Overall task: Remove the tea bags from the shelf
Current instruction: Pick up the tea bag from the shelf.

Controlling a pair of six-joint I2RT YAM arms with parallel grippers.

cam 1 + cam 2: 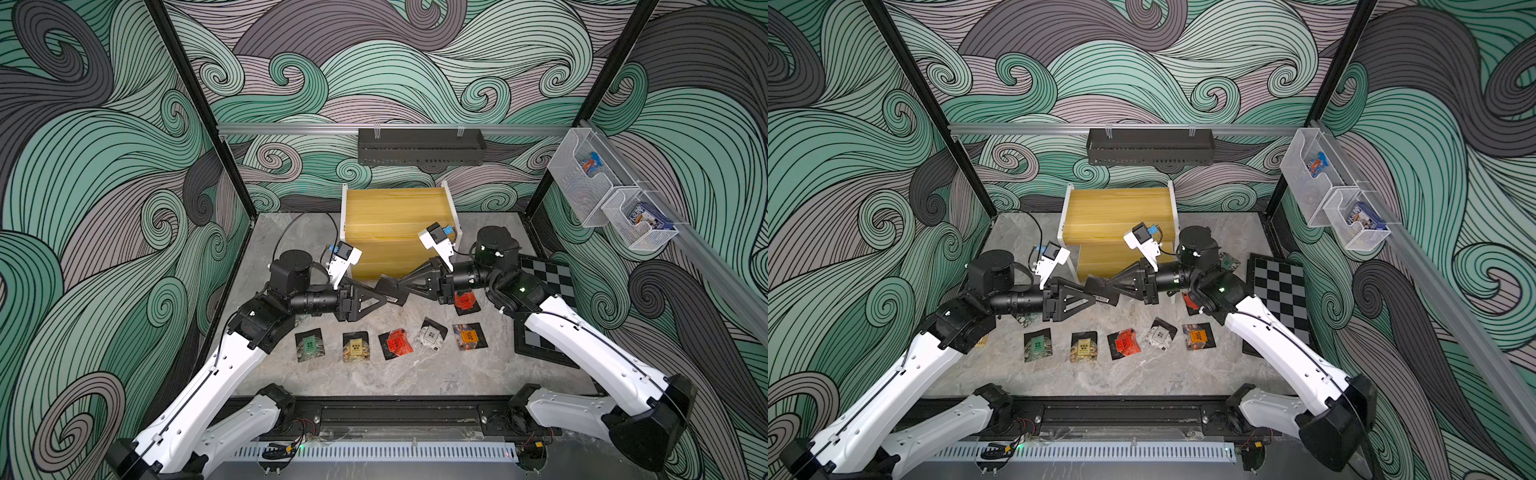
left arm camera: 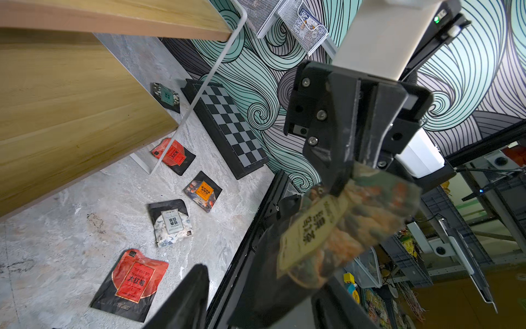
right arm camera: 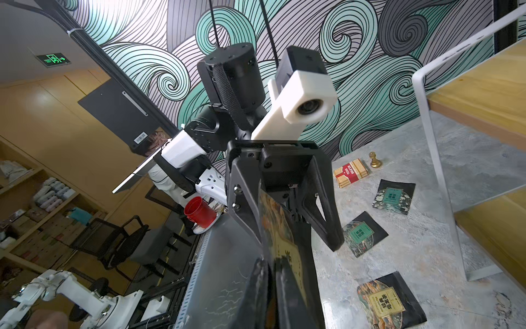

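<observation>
**Holding one tea bag in the air, off the shelf**

Lowest in both top views, five tea bags (image 1: 397, 343) lie flat in a loose row on the grey table (image 1: 374, 382), below the centre of the frame. Their labels run green, gold, red, white and orange from left to right, and each lies apart from its neighbours.

Just above the row, the two arms reach inward from the lower corners and their tips meet at mid-frame. The right gripper (image 1: 400, 285) is clenched on the held tea bag (image 1: 392, 296), pinching the dark-backed sachet by one edge. The left gripper (image 1: 384, 300) straddles the same sachet with its fingers (image 3: 327, 219) spread. One finger stands visibly apart from the packet, so this grip is released.

Under the right arm another red sachet (image 1: 465, 302) lies on the table, and a teal one (image 1: 1228, 262) shows behind that arm, beside the chessboard (image 1: 552, 274) at the right.

Higher in the frame the shelf (image 1: 399, 216) stands against the back wall, just behind the held sachet. Above it a dark tray (image 1: 419, 145) hangs on the wall, with clear bins (image 1: 582, 174) at the upper right.
</observation>
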